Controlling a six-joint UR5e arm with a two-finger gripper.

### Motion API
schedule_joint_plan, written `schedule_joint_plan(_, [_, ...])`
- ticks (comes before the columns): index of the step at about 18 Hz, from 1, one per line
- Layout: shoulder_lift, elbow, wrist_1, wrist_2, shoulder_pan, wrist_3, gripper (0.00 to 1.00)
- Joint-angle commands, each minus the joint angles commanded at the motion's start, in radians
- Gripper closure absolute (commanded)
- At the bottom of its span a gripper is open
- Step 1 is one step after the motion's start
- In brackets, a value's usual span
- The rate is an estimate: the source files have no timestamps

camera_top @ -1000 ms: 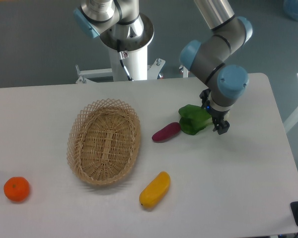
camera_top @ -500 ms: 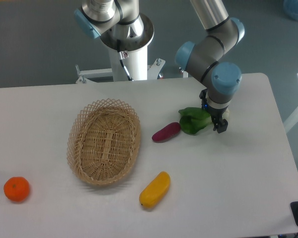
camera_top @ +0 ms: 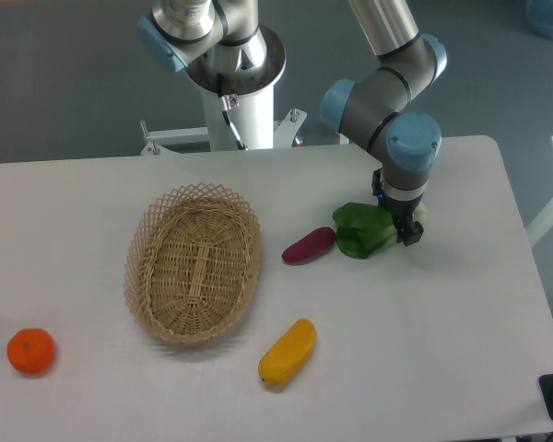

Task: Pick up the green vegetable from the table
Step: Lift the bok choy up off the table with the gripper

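The green vegetable [camera_top: 358, 229] lies on the white table [camera_top: 442, 350], right of centre, with its dark leaves to the left and its pale stem end under my wrist. My gripper [camera_top: 402, 226] points down over that stem end. One dark finger [camera_top: 411, 237] shows just right of the stem; the other is hidden behind the leaves. The jaws look open astride the stem, and the vegetable rests on the table.
A purple-red oblong vegetable [camera_top: 308, 246] lies just left of the green one. A wicker basket [camera_top: 194, 262] stands left of centre. A yellow oblong fruit [camera_top: 288, 352] lies near the front. An orange [camera_top: 30, 351] sits at the front left. The robot base [camera_top: 240, 83] stands behind the table.
My gripper has shifted a little to the left and closer over the vegetable's stem end. The vegetable has barely moved.
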Motion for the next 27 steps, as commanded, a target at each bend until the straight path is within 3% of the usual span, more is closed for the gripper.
schedule_joint_plan(10, [0.008, 0.095, -0.080, 0.000, -0.012, -0.050, 0.56])
schedule_joint_plan(16, [-0.006, 0.248, -0.222, -0.008, -0.061, -0.222, 0.56])
schedule_joint_plan(19, [-0.034, 0.320, -0.229, -0.009, -0.098, -0.351, 0.59])
schedule_joint_plan(22, [-0.063, 0.383, -0.235, -0.009, -0.118, -0.393, 0.59])
schedule_joint_plan(27, [-0.103, 0.485, -0.308, -0.043, -0.126, -0.449, 0.59])
